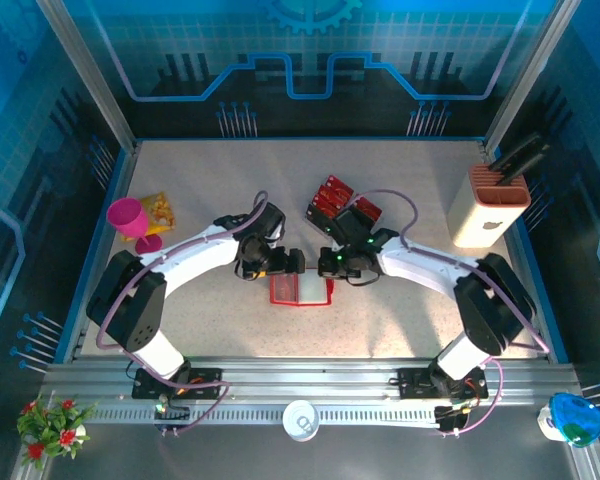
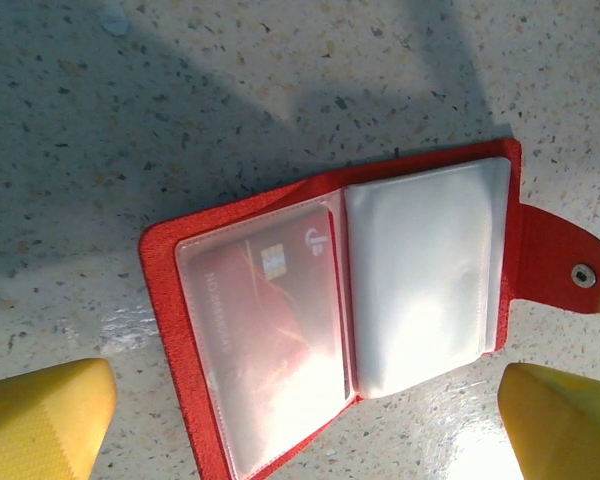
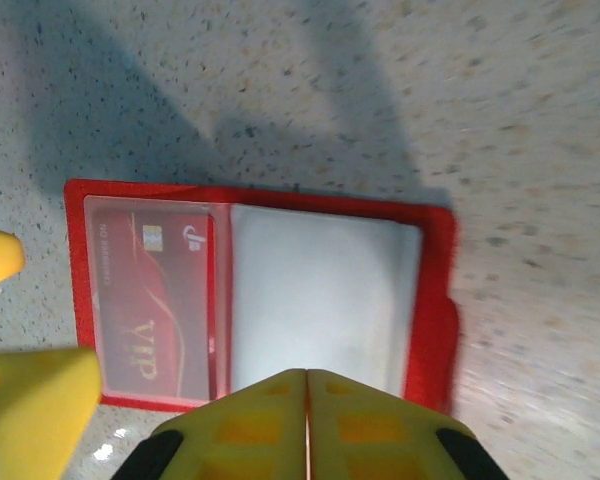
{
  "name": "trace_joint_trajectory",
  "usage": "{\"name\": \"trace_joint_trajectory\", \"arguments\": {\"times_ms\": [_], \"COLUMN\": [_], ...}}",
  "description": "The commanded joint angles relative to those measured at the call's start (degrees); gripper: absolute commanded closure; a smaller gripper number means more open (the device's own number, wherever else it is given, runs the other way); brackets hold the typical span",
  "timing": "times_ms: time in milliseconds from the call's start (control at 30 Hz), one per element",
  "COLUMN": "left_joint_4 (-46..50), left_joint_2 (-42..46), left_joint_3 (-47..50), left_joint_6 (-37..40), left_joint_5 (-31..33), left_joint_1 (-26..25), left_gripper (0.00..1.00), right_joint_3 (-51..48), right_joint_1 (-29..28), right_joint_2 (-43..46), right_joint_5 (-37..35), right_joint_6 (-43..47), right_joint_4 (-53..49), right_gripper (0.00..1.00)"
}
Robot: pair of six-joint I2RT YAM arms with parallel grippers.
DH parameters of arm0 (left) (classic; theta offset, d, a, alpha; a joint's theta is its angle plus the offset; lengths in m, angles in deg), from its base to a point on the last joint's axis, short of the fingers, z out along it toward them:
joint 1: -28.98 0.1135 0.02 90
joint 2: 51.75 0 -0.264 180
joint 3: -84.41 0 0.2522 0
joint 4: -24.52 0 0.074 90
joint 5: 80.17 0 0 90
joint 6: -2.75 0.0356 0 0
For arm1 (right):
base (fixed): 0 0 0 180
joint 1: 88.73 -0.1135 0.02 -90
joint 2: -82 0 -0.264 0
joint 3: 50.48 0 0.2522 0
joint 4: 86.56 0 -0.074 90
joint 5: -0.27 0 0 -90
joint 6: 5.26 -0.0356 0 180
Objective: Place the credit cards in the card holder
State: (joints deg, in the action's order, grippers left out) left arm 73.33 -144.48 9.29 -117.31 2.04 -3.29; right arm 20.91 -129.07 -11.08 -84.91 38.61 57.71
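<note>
Nearest the arm bases, the card holder (image 1: pixel 300 290) lies open and flat on the speckled table (image 1: pixel 210 320) between the two arms, its clear pockets facing up. One of the credit cards (image 3: pixel 158 310), red with a chip and VIP lettering, sits inside one pocket; the pocket beside it is plain pale plastic, and a snap tab (image 2: pixel 572 272) sticks out from that side. Just beyond the holder, the left gripper (image 1: pixel 286 262) hangs over it with its yellow fingers (image 2: pixel 42 425) spread wide and nothing between them. The right gripper (image 1: pixel 332 265) faces it, fingers pressed together on nothing, tips over the holder's edge; whether they touch it I cannot tell. Further back a dark tray (image 1: pixel 313 213) holds more red cards. Farthest out stand a beige slotted block (image 1: pixel 488 205) on the right and a pink cup (image 1: pixel 128 218) on the left
</note>
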Motion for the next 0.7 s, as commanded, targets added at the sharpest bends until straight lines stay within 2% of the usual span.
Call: {"name": "trace_joint_trajectory", "arguments": {"times_ms": [0,267,667], "left_joint_4": [-0.7,-1.9,-3.3], "left_joint_2": [-0.2,-2.1,-4.2], "left_joint_3": [0.8,2.1,3.4], "left_joint_6": [-0.3,0.4,1.6], "left_joint_5": [-0.7,-0.2,0.1], "left_joint_1": [-0.9,-1.7,-2.1], "left_gripper": [0.01,0.01,0.01], "right_joint_3": [2.0,2.3,0.5], "right_joint_1": [-1.6,0.6,2.2], "right_joint_2": [-4.5,-8.6,-9.3], "right_joint_5": [0.7,0.2,0.2], "right_joint_6": [-2.6,-0.1,3.1], "right_joint_4": [2.4,3.5,2.5], "right_gripper": [0.92,0.95,0.96]}}
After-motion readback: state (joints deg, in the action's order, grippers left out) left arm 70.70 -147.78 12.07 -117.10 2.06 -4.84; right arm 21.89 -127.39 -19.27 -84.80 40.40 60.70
